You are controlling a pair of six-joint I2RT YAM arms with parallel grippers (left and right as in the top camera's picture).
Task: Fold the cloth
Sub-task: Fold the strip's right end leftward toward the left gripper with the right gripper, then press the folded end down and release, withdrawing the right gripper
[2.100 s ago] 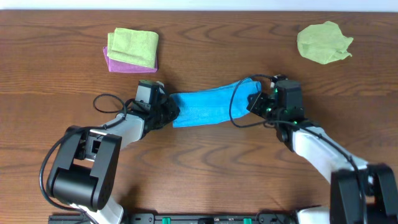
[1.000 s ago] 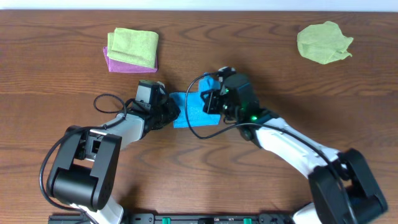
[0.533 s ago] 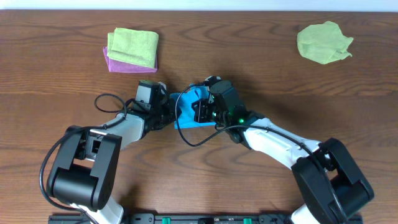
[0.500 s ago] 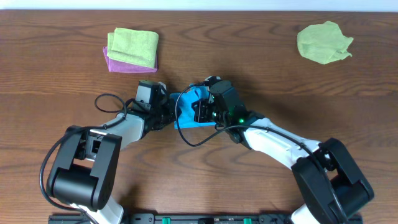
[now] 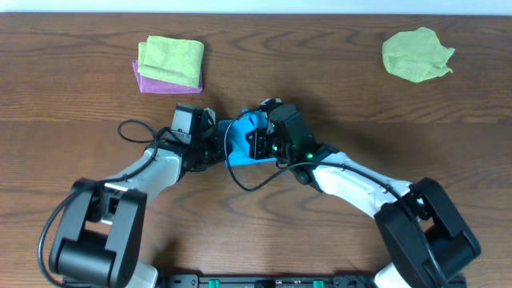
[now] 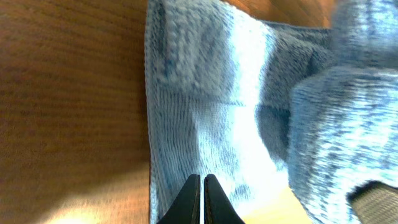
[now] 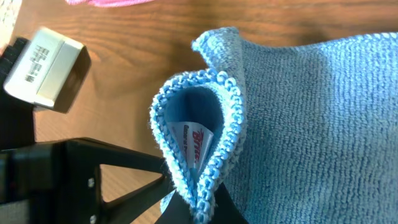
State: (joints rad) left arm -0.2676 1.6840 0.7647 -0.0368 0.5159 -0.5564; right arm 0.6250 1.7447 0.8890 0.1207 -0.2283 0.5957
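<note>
Right gripper (image 5: 254,141) has swept the far end of the blue cloth (image 5: 234,149) from right of centre over to the left, so the cloth now sits doubled at frame centre. It is clamped on the looped edge, arm stretched low across the table. Left gripper (image 6: 202,193) lies at the cloth's left end, tips closed, unclear whether on fabric. Risk: releasing with the edge raised and misaligned lets the fold flop back or skew, and the near-touching wrists could collide.

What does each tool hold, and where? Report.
Right tool pinches the blue cloth by its folded-over hemmed edge; left tool is shut and empty at its other end.
</note>
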